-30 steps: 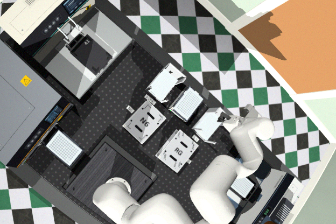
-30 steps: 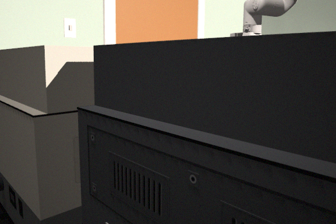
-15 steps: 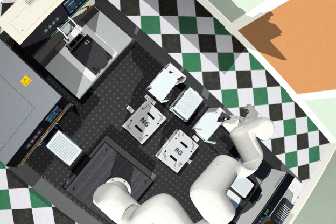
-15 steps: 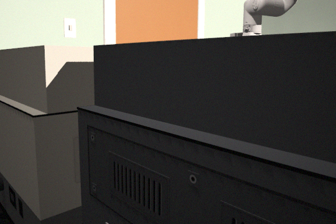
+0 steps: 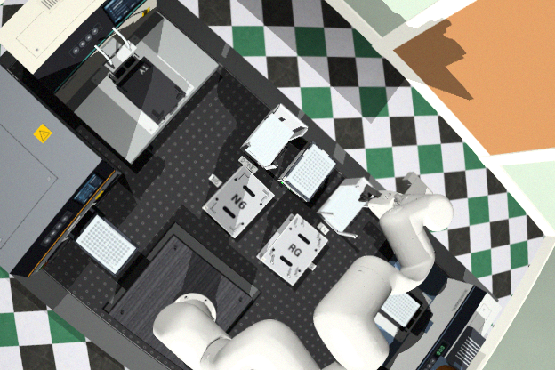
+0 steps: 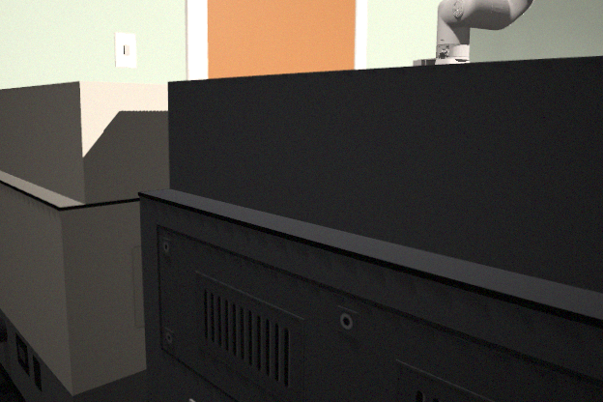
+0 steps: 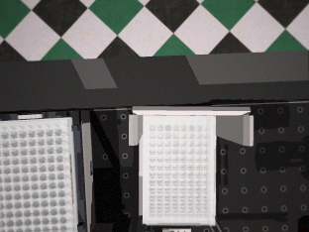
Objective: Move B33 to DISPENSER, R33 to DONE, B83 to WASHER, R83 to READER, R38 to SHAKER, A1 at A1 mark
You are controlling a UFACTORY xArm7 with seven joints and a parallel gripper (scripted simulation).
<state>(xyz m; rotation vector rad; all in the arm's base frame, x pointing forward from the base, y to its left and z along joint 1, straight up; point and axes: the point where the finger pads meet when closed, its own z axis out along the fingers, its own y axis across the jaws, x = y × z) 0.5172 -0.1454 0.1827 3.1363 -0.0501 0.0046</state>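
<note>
Top plate in the stack rack under the wrist, a white well plate, sits low between the rack walls with its long axis running away from the deck edge; by position this looks like IN, so likely B83, though no label is readable. Gripper hangs directly above it, jaws fully apart and empty, presumably lined up for a straight-down reach because the rack only loads from above. Next rack over holds another white plate; nests N6 and RG are bare, probably kept free for regrips.
</note>
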